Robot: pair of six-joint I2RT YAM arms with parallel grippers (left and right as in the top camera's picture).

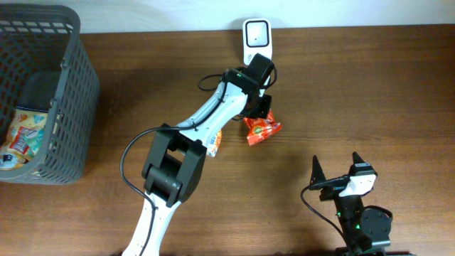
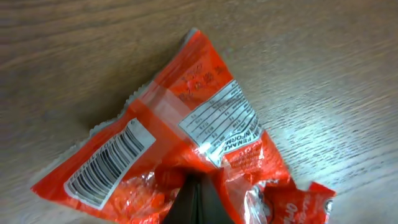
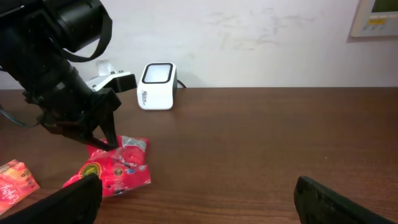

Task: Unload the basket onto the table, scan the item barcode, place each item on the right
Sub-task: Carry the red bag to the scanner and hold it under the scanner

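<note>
- Left tool (image 3: 109,142) pinched shut on the red snack packet (image 2: 205,124), barcode showing, near the scanner (image 1: 256,35).
- Right tool (image 1: 337,168) wide open, empty, near right.

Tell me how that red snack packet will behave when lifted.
Probably floppy: the red snack packet is thin crinkled film, bunching where the left gripper pinches it. Looks flat, so likely light; it may dangle. Its glossy surface could slip.

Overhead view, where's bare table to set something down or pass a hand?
Bare wood lies between the basket and the left arm, and from the scanner to the picture's right edge, above the right gripper. Crowded below the scanner: left gripper, red packet, orange packet.
</note>
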